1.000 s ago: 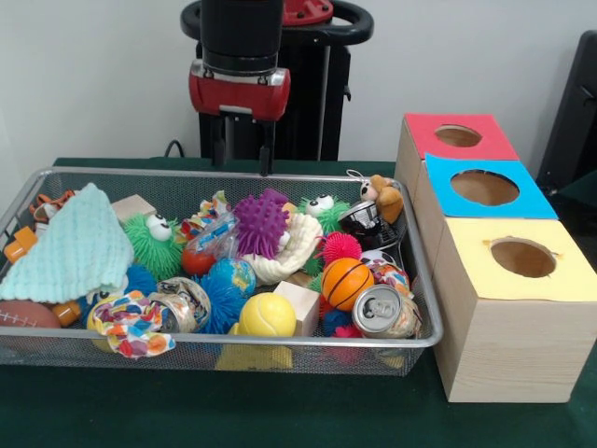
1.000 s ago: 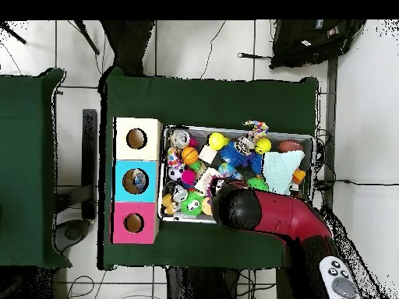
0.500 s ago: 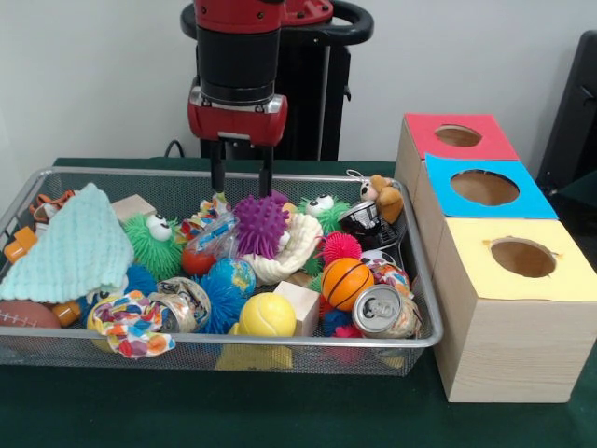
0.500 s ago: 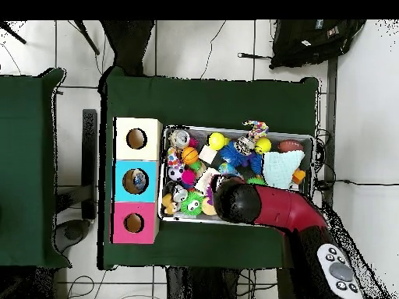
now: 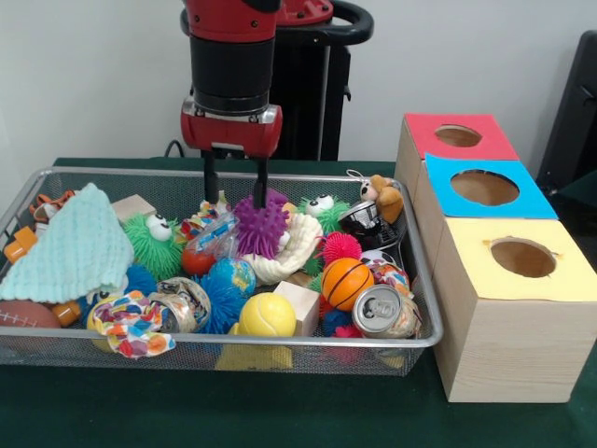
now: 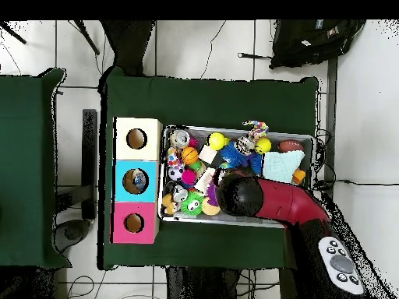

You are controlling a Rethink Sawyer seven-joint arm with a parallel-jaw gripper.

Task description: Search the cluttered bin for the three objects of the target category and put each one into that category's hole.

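Near rim: yellow ball [image 5: 268, 315], can [image 5: 382, 311], mini basketball [image 5: 347, 282] lie loose in wire bin [image 5: 280, 347]. Mid-bin: purple spiky ball [image 5: 260, 226] among clutter. Gripper [image 5: 233, 191] above it, fingers apart, empty, straddling ball's top. Judgement: first pick pending; yellow hole [image 5: 523, 257] shows nothing inside.

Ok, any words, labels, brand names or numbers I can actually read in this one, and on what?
None can be read.
Drink can: its side is printed, but too small and blurred to make out.
Patterned wrapper: colour patches only, no letters I can tell.
Boxes with holes: plain coloured tops, no writing.
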